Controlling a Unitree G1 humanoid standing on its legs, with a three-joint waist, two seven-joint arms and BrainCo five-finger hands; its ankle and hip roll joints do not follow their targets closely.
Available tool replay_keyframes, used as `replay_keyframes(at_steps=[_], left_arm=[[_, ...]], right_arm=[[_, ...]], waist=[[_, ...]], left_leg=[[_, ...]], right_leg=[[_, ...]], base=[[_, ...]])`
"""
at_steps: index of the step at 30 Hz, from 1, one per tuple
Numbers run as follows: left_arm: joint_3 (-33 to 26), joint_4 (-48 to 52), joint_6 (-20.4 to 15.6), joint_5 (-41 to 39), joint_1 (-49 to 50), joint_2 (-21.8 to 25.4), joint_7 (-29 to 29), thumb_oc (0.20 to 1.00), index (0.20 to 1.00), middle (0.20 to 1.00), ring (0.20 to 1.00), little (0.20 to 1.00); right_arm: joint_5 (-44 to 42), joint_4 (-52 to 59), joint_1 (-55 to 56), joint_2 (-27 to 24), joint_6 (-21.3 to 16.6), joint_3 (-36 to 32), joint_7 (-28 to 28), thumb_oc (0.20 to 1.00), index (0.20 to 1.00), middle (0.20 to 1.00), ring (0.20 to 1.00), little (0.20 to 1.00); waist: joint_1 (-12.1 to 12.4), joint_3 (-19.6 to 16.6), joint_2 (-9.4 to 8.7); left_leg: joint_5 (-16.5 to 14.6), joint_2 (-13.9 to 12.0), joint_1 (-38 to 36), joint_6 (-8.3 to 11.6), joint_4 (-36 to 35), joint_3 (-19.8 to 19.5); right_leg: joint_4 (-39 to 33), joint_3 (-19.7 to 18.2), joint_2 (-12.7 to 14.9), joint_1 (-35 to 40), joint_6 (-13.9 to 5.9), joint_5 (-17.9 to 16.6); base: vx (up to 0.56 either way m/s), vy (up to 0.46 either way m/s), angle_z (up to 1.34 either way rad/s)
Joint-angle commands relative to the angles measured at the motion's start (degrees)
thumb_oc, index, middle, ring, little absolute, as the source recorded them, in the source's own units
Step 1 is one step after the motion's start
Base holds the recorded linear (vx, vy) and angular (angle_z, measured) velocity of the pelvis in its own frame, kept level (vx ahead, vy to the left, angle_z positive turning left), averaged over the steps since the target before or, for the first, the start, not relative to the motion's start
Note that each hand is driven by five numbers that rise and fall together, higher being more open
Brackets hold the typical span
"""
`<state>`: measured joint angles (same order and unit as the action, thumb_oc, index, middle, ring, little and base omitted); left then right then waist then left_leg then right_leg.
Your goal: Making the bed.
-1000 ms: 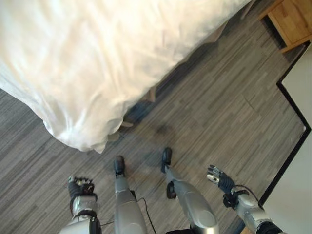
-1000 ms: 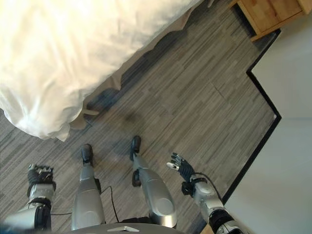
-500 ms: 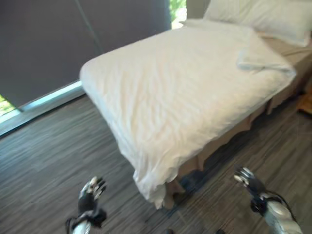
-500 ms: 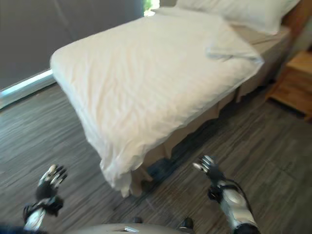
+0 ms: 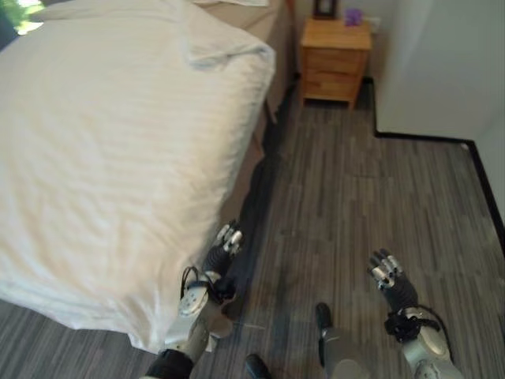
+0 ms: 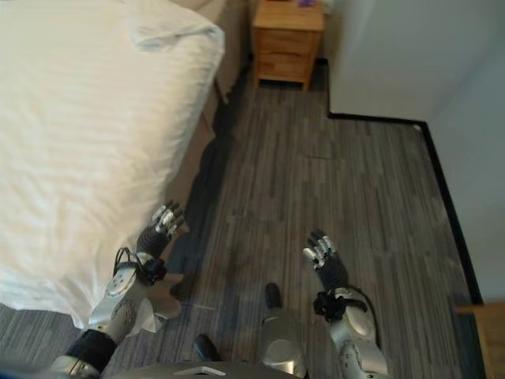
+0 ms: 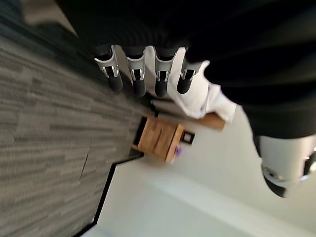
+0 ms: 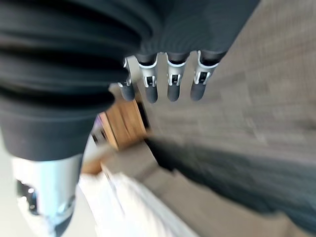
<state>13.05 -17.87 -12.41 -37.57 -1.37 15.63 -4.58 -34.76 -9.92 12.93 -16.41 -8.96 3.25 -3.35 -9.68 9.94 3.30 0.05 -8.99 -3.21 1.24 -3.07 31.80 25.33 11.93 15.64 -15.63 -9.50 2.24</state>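
White duvet [image 5: 110,150] lies spread over the bed [image 5: 264,31], long axis running away from me toward the headboard end, where a folded-back flap [image 5: 229,51] sits bunched near the far edge. The near corner of the duvet hangs down over the foot of the bed toward the floor [image 5: 355,197], on my left side. My left hand [image 5: 222,251] is just beside the hanging side edge of the duvet, not touching that I can see; its fingers [image 7: 136,74] are straight and relaxed, holding nothing. My right hand [image 5: 388,275] is out over bare floor, well apart from the bed, fingers [image 8: 170,81] likewise extended and empty. A wooden nightstand [image 5: 335,49] stands to the right of the bed's far end against the wall. Judgement: the duvet lies to my left and ahead, so the left hand is clearly the nearer one; any pull to straighten the side edge would run along the bed's long axis, and the right hand would have to cross toward the bed to help. The flap at the far end looks like the part not yet smoothed.
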Motion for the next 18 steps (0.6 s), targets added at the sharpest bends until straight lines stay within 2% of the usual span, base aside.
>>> replay_keyframes(at_steps=[1,2,3,4,5,6,7,8,9,10,11,12,13,15,18], left_arm=[[-3.42,1.79,-2.51,-0.22,4.03,2.14,-0.82,1.0,1.0,1.0,1.0,1.0],[-4.86,2.04,-2.38,-1.58,4.68,2.17,-0.92,1.0,1.0,1.0,1.0,1.0],[-5.63,1.72,-2.35,-1.55,5.12,2.03,-0.65,1.0,1.0,1.0,1.0,1.0],[-7.23,1.31,-2.52,-1.22,6.17,1.69,-0.38,1.0,1.0,1.0,1.0,1.0],[-7.23,1.32,-2.51,-1.22,6.19,1.68,-0.37,1.0,1.0,1.0,1.0,1.0],[-8.67,1.83,-2.33,-4.16,7.34,0.27,-0.38,1.0,1.0,1.0,1.0,1.0],[-9.34,1.71,-2.37,-5.44,7.97,-0.84,-0.74,1.0,1.0,1.0,1.0,1.0],[-9.24,1.74,-2.96,-4.56,8.18,-1.44,-0.88,1.0,1.0,1.0,1.0,1.0],[-9.27,1.41,-3.13,-4.68,8.57,-1.89,-0.88,1.0,1.0,1.0,1.0,1.0],[-9.41,1.46,-2.92,-5.96,9.18,-2.57,-1.0,1.0,1.0,1.0,1.0,1.0],[-10.03,0.9,-2.34,-7.6,9.8,-3.05,-1.64,1.0,1.0,1.0,1.0,1.0],[-10.03,0.92,-1.67,-7.16,10.52,-2.85,-2.25,1.0,1.0,1.0,1.0,1.0],[-9.78,1.0,-1.37,-7.03,10.7,-2.88,-2.39,1.0,1.0,1.0,1.0,1.0],[-8.61,0.59,-1.09,-6.4,10.21,-2.48,-2.37,1.0,1.0,1.0,1.0,1.0],[-6.83,2.07,-1.41,-5.34,9.07,-1.11,-1.67,1.0,1.0,1.0,1.0,1.0]], right_arm=[[1.53,1.39,-5.0,-0.62,-4.75,0.43,1.14,1.0,1.0,1.0,1.0,1.0],[0.83,1.7,-5.74,-0.5,-4.71,0.67,1.0,1.0,1.0,1.0,1.0,1.0],[-0.14,1.92,-5.55,-0.33,-4.65,1.09,0.82,1.0,1.0,1.0,1.0,1.0],[-0.82,1.74,-4.6,-1.2,-4.5,0.94,-0.34,1.0,1.0,1.0,1.0,1.0],[-0.82,1.74,-4.6,-1.22,-4.51,0.95,-0.35,1.0,1.0,1.0,1.0,1.0],[-1.79,2.67,-3.31,-2.5,-4.08,0.28,-0.88,1.0,1.0,1.0,1.0,1.0],[-1.45,2.36,-2.71,-3.6,-3.82,0.35,-1.69,1.0,1.0,1.0,1.0,1.0],[0.53,1.29,-3.12,-5.72,-3.72,-0.06,-1.37,1.0,1.0,1.0,1.0,1.0],[1.1,-0.07,-3.75,-6.38,-3.7,0.05,-0.99,1.0,1.0,1.0,1.0,1.0],[0.27,-1.32,-3.97,-6.02,-3.56,-0.34,-0.8,1.0,1.0,1.0,1.0,1.0],[-2.0,-2.38,-3.51,-5.17,-3.14,-1.3,-1.83,1.0,1.0,1.0,1.0,1.0],[-0.94,-2.56,-2.96,-5.21,-2.64,-1.58,-2.35,1.0,1.0,1.0,1.0,1.0],[-0.45,-2.5,-2.8,-5.27,-2.61,-1.72,-2.33,1.0,1.0,1.0,1.0,1.0],[-0.77,-2.32,-2.66,-4.72,-2.69,-1.48,-2.52,1.0,1.0,1.0,1.0,1.0],[-1.68,-2.87,-2.57,-2.53,-2.38,0.97,-2.5,1.0,1.0,1.0,1.0,1.0]], waist=[[4.13,-3.09,-3.59],[4.95,-3.31,-4.09],[5.11,-3.75,-4.51],[5.61,-3.91,-4.9],[5.6,-3.93,-4.82],[5.5,-3.19,-4.88],[5.7,-2.55,-5.22],[7.86,-1.03,-5.79],[8.99,-0.52,-6.33],[9.68,-0.61,-6.77],[9.95,-1.4,-7.46],[10.27,-2.34,-7.52],[10.26,-2.72,-7.38],[9.53,-3.2,-6.92],[8.49,-4.52,-6.35]], left_leg=[[5.36,-0.35,2.91,2.36,-1.93,-6.49],[5.94,-1.48,2.78,3.32,-1.93,-5.33],[6.83,-2.2,3.16,4.19,-1.93,-4.65],[10.0,-5.43,3.78,6.18,-1.93,-5.32],[10.05,-5.54,3.8,6.24,-1.93,-5.35],[11.79,-8.05,4.0,7.41,-0.61,-5.63],[11.58,-8.66,4.57,7.57,1.32,-7.87],[10.2,-5.39,7.48,6.65,5.75,-21.72],[7.95,-1.65,8.23,5.99,6.8,-30.25],[5.87,1.3,8.34,5.5,7.23,-34.4],[3.46,4.5,8.07,4.2,7.85,-36.12],[2.9,6.52,7.6,3.09,7.23,-36.54],[2.84,7.37,7.35,2.45,6.56,-36.86],[3.31,7.15,5.85,1.84,4.09,-34.99],[3.59,7.57,3.29,1.2,-0.18,-34.87]], right_leg=[[-16.55,0.63,3.27,14.09,-2.98,-8.31],[-20.91,3.88,2.4,14.9,-2.86,-7.3],[-25.13,4.48,0.95,16.28,-2.96,-6.39],[-27.69,2.79,-2.82,17.68,-1.9,-4.9],[-27.69,2.81,-2.93,17.67,-1.84,-4.89],[-29.04,3.06,-5.49,19.13,-0.74,-3.67],[-29.69,2.63,-6.58,20.21,0.03,-2.95],[-29.86,0.6,-7.44,20.52,1.02,-2.4],[-29.79,-1.14,-7.7,20.45,1.41,-2.52],[-29.84,-2.6,-8.07,20.52,1.77,-2.56],[-29.9,-4.33,-8.81,20.78,2.59,-2.62],[-29.86,-4.83,-9.54,20.76,3.17,-2.58],[-29.78,-4.9,-9.92,20.73,3.34,-2.57],[-29.35,-4.88,-10.49,20.62,3.38,-2.39],[-29.23,-5.72,-10.29,20.41,2.84,-2.46]], base=[[-0.08,-0.252,-1.4],[-0.1,-0.375,-1.09],[-0.07,-0.648,-0.62],[-0.03,-0.5,-0.5],[-0.01,-0.626,-0.08],[-0.03,-0.397,-0.15],[-0.08,-0.588,-0.24],[-0.07,-0.447,-0.92],[-0.03,-0.404,-0.88],[0.05,-0.345,-0.8],[0.1,-0.286,-0.38],[0.11,-0.192,-0.34],[0.09,-0.059,-0.38],[0.07,0.028,-0.24],[0.1,0.115,0.04]])
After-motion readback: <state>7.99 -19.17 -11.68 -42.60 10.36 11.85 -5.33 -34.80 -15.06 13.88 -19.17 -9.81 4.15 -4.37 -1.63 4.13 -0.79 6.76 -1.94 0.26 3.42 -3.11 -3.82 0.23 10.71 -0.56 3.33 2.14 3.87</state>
